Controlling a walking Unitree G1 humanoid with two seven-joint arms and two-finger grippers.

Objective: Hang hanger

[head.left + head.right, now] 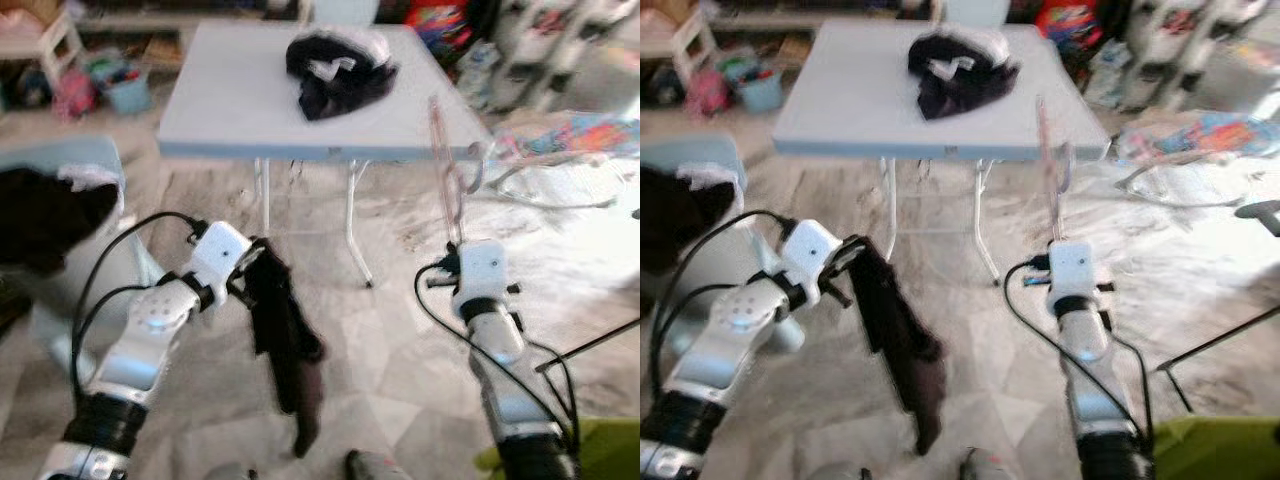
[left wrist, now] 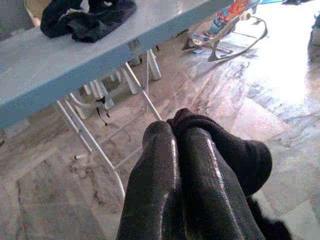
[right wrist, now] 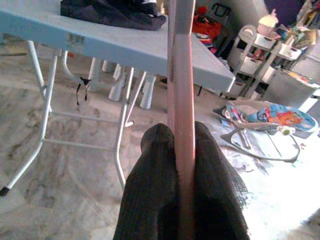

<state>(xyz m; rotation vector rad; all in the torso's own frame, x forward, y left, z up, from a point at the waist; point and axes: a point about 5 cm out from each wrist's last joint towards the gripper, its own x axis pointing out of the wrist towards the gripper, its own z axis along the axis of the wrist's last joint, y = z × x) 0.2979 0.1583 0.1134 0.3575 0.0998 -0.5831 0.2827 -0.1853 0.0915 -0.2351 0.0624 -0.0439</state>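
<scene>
A pink hanger (image 1: 447, 175) stands upright in my right gripper (image 1: 459, 244), which is shut on its flat bar (image 3: 182, 100) in front of the table's right end. My left gripper (image 1: 252, 262) is shut on a dark garment (image 1: 288, 345) that hangs down toward the floor. In the left wrist view the black fingers (image 2: 165, 175) are pressed together with the dark cloth (image 2: 235, 155) bunched beside them. Both arms are held out before the light blue folding table (image 1: 230, 110).
A pile of dark clothes (image 1: 335, 65) lies on the table. More dark clothing (image 1: 45, 215) sits in a light container at the left. A colourful baby bouncer (image 1: 565, 150) stands at the right, with shelves and toys along the back. A yellow-green object (image 1: 600, 450) is at the lower right.
</scene>
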